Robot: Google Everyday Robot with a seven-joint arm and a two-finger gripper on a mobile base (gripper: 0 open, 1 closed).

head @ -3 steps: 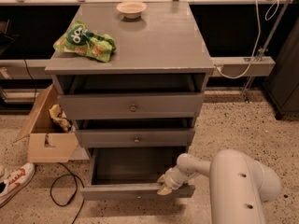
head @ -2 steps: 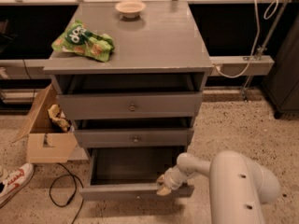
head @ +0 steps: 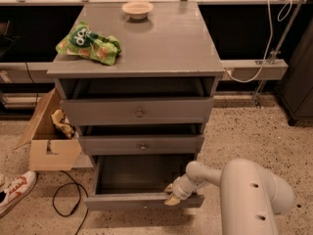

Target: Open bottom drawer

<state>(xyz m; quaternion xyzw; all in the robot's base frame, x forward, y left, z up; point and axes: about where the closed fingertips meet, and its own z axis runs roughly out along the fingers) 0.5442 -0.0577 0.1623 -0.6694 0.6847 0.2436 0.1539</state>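
Where the speckled floor (head: 244,136) meets a dark back wall, a grey table (head: 166,48) stands with three drawers stacked under its top. To its lower right the white arm (head: 249,195) fills the corner, its thick round link nearest the camera and a thinner link reaching left toward the table's foot.

The top drawer (head: 107,112) has the tallest front and sits slightly out, with a dark gap above it. The middle drawer (head: 112,145) is shorter and also a little out. The bottom drawer (head: 132,173) is lowest, at floor level, and is pulled well out, so its plain grey inside shows from above with nothing in it.

Left of the table an open cardboard box (head: 49,153) rests on the floor with crumpled paper in it. A green snack bag (head: 89,44) lies on the table near the left front corner. A white and red shoe (head: 14,192) is at the left edge, and a black cable (head: 66,199) loops between it and the bottom drawer. A small pale bowl (head: 137,9) sits at the back of the table, well apart from the bag.

The gripper (head: 172,198) is at the top edge of the bottom drawer's front, right of centre and touching it; it is slightly open. Small round knobs mark the top (head: 139,113) and middle (head: 143,146) fronts.
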